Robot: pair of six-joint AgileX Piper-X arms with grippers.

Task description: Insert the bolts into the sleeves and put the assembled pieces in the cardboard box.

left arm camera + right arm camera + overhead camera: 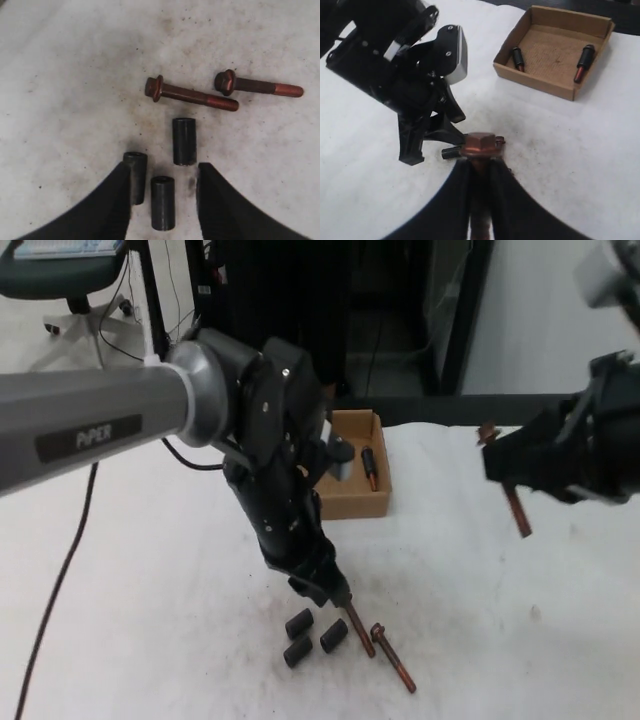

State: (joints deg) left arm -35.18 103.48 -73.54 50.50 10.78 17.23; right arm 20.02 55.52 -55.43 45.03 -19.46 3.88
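Note:
Three black sleeves (184, 141) (163, 202) (135, 177) lie on the white bench beside two loose copper bolts (190, 95) (257, 87). My left gripper (164, 170) hangs open just above them, and the middle sleeve lies between its fingers (115, 205). In the high view the left gripper (322, 588) points down at the sleeves (298, 623) and bolts (395, 658). My right gripper (480, 170) is shut on a third bolt (480, 145), held in the air at the right (518, 512). The cardboard box (535, 80) holds two assembled pieces (517, 57) (584, 56).
The box (355, 505) stands behind the left arm near the bench's far edge. A black cable (60, 580) trails over the bench at the left. An office chair (70, 280) stands on the floor beyond.

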